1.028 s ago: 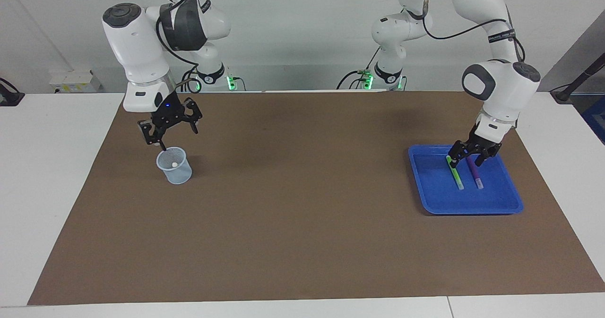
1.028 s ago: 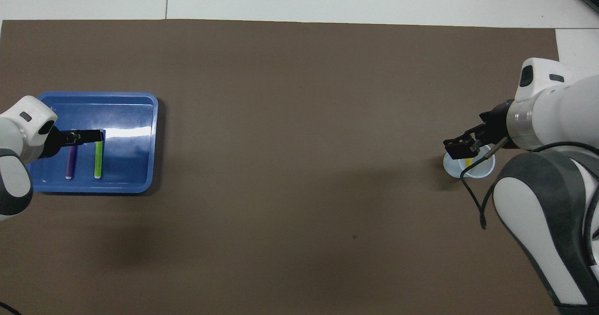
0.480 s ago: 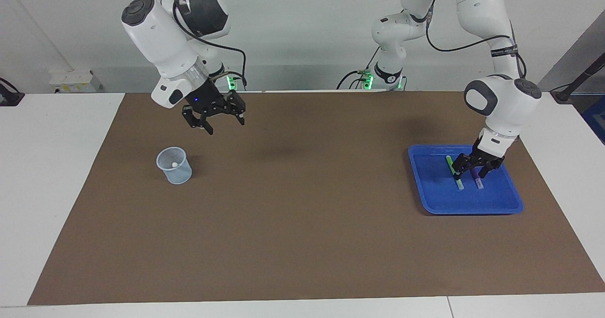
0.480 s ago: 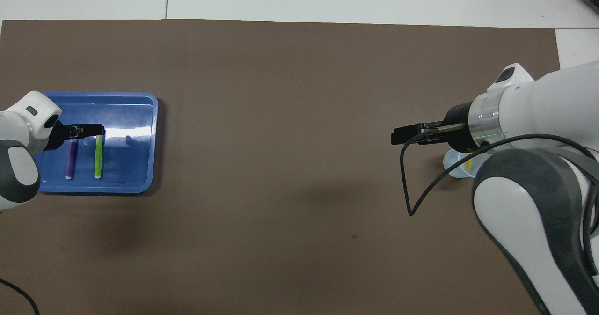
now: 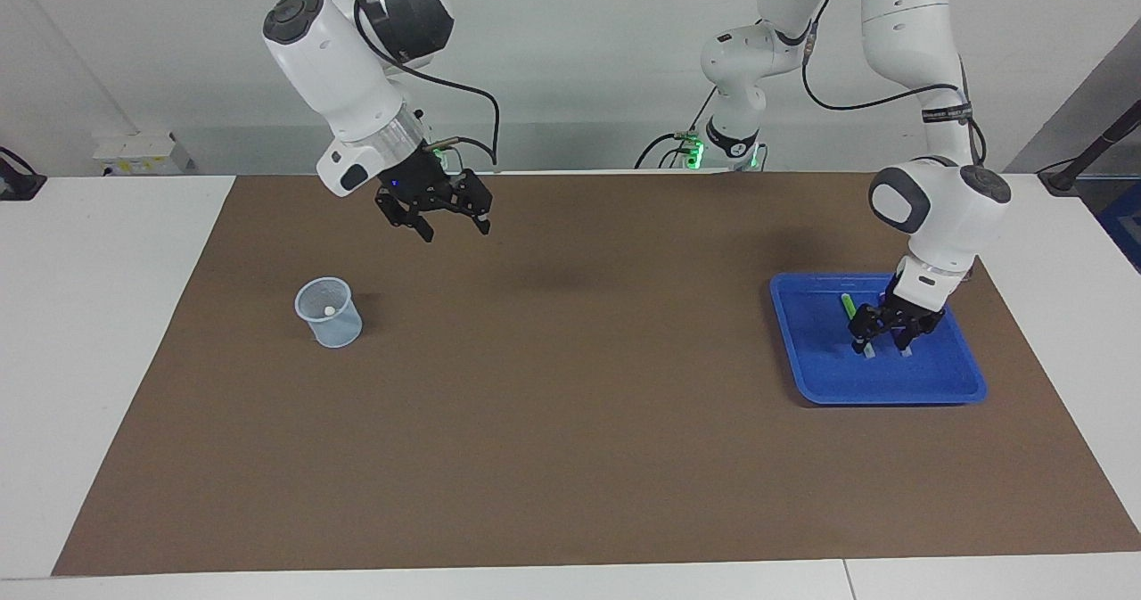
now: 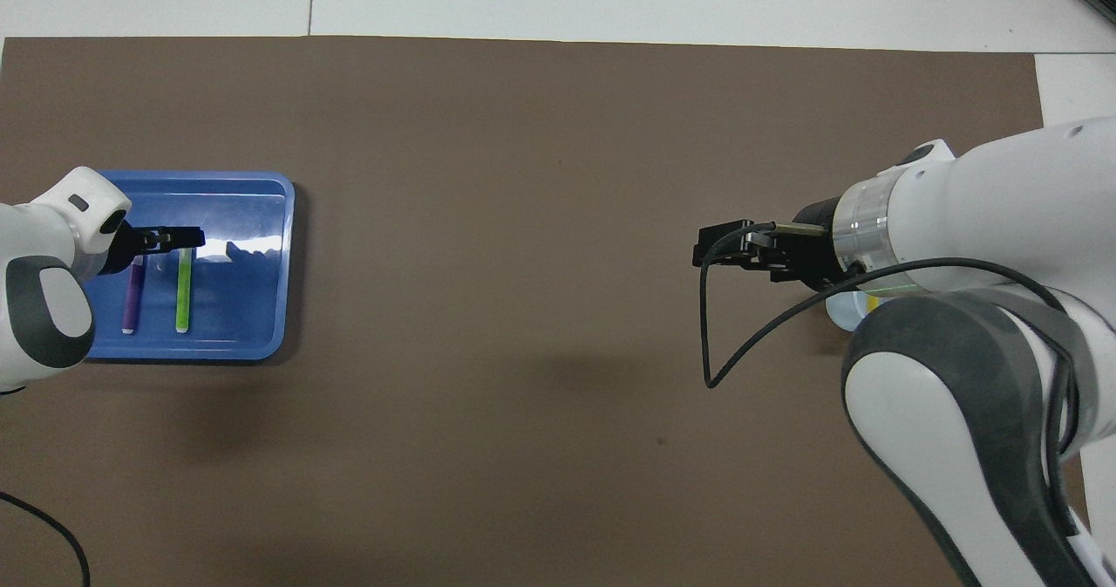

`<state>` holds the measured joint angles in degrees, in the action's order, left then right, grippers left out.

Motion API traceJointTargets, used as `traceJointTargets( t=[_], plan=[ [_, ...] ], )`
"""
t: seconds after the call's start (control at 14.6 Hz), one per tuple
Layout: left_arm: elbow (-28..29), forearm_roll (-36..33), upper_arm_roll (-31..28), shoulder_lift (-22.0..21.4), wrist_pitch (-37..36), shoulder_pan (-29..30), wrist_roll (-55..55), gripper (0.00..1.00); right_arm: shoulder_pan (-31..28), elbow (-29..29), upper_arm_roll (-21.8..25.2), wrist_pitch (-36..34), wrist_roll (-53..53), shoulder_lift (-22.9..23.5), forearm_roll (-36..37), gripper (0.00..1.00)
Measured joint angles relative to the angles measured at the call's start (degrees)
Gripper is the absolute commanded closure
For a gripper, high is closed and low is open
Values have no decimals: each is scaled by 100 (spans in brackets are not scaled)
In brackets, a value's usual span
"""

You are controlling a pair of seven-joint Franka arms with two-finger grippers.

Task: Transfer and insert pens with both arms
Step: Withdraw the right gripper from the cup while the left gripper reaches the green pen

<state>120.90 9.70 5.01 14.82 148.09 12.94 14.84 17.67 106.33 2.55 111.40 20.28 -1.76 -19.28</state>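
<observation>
A lime green pen (image 6: pixel 183 295) and a purple pen (image 6: pixel 132 299) lie side by side in the blue tray (image 5: pixel 820 377) at the left arm's end of the table. My left gripper (image 5: pixel 885 332) is down in the tray at these pens with its fingers apart; I cannot tell which pen lies between them. From overhead it (image 6: pixel 179 238) covers the pens' ends farther from the robots. Another pen stands in the pale translucent cup (image 5: pixel 332 324), its whitish cap (image 5: pixel 329 311) and some of its yellow body showing. My right gripper (image 5: pixel 439 217) hangs open and empty over the bare mat, beside the cup toward the table's middle.
A brown mat (image 5: pixel 570 422) covers most of the white table. The right arm's body hides most of the cup (image 6: pixel 837 312) from overhead, and its black cable (image 6: pixel 711 343) loops down over the mat.
My right gripper has risen from just over the cup and swung toward the table's middle. My left gripper has sunk lower into the tray, down onto the pens.
</observation>
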Motion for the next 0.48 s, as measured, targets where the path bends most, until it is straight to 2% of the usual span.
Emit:
traceJointTargets(
  t=[0.27, 0.48],
  plan=[
    [-1, -1, 4, 79, 74, -1, 23, 13, -9, 0, 19, 136, 644, 3, -4, 0],
    [-1, -2, 3, 128, 107, -1, 30, 19, -94, 0, 41, 266, 1028, 12, -4, 0]
  ],
)
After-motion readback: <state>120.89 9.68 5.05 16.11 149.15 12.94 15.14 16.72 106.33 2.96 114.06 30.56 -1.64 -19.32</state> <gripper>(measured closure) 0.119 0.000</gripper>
